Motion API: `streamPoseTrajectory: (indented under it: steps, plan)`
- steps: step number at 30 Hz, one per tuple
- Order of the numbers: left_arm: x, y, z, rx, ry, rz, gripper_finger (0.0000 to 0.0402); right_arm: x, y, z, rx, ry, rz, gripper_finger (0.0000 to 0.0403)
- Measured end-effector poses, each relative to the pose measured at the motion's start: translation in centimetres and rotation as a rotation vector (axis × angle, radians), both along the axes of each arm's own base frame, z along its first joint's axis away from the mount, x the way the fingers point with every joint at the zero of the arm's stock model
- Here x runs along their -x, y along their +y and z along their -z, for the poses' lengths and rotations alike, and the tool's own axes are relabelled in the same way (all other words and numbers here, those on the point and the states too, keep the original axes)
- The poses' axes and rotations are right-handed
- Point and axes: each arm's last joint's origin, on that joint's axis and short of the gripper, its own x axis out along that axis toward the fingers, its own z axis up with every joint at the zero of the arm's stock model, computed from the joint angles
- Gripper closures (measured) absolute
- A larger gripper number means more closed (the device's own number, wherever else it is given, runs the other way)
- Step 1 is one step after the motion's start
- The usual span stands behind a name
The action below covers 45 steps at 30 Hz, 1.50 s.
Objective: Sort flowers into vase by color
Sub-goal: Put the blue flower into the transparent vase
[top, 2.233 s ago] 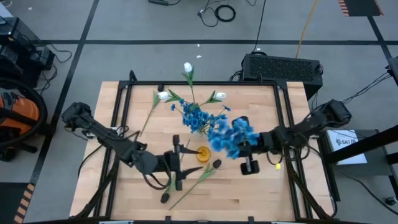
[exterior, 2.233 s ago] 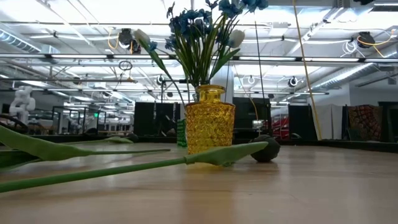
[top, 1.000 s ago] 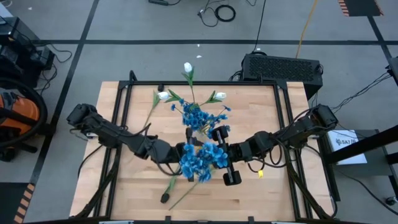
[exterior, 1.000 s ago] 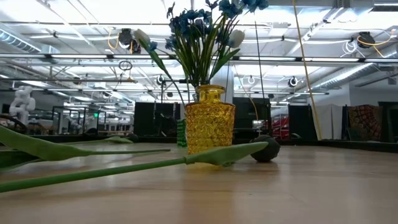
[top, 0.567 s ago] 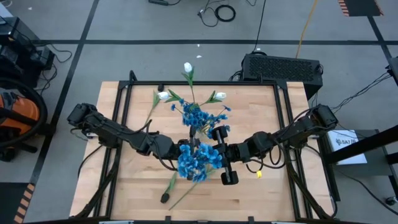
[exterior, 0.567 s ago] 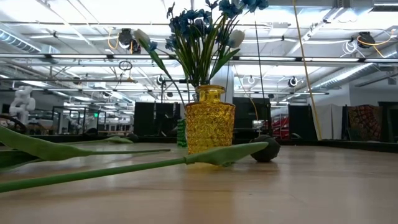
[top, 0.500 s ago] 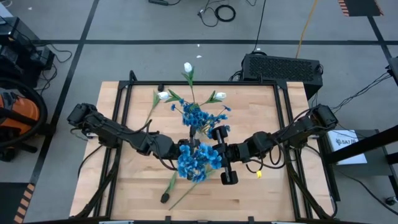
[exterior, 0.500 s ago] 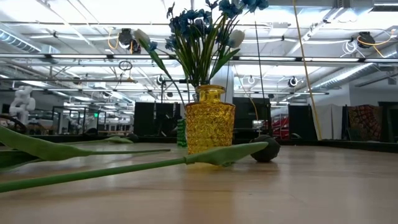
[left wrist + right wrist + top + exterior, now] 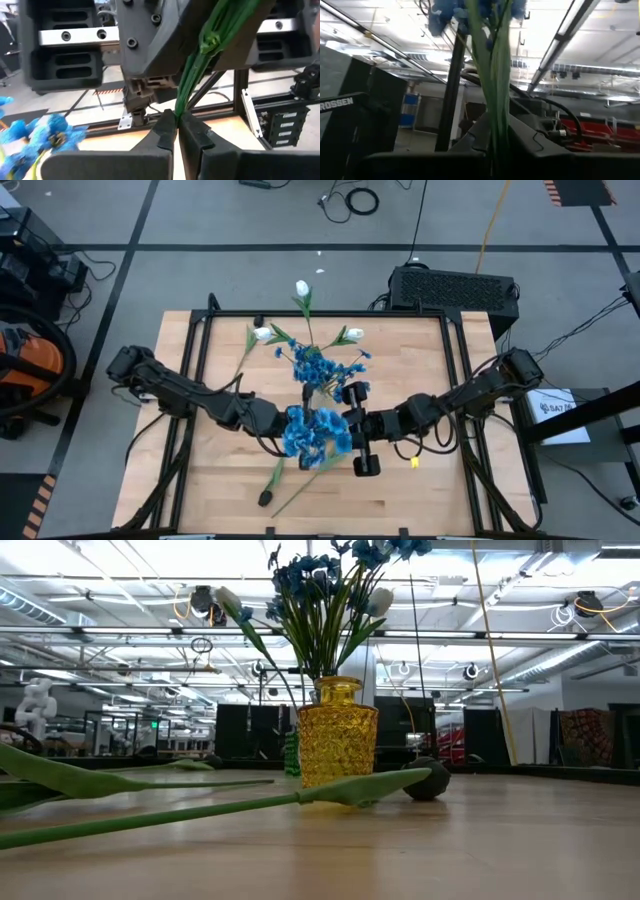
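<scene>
Between both claws, blue flower stem [image 9: 192, 75].

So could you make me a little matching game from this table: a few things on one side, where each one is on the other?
Things:
1. blue bunch
2. yellow vase
3. dark bud
4. white tulip

Places:
a. lying near the table's front edge
b. held between the two grippers
c. standing mid-table, empty
d. standing in a vase at the table's back

Pairs: 1-b, 2-c, 3-a, 4-d
</scene>
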Motion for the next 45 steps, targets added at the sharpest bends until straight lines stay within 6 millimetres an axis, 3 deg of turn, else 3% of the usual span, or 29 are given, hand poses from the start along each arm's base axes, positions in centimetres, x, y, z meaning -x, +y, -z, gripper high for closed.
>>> streamPoseTrajectory:
  steps: [10, 16, 24, 33, 45]
  plan:
    - [2.1, -0.1, -1.4, 0.012, 0.041, -0.025, 0.0389, 1.0, 0.3, -0.6, -0.074, 0.168, 0.133, 0.0279]
    - [4.1, 0.4, -1.8, 0.031, 0.157, -0.057, 0.0389, 3.3, -0.3, -2.5, -0.113, 0.311, 0.124, 0.0217]
    - [5.1, 0.9, -0.5, 0.056, 0.328, -0.088, 0.0389, 5.5, -1.6, -3.3, -0.145, 0.463, 0.19, 0.0145]
    - [5.2, 0.4, 0.1, 0.083, 0.377, -0.032, 0.0389, 3.8, -2.0, -2.1, -0.144, 0.463, 0.226, 0.0088]
    - [5.3, 0.2, 0.4, 0.068, 0.412, -0.027, 0.0388, 1.2, -2.3, -1.0, -0.159, 0.457, 0.186, 0.0085]
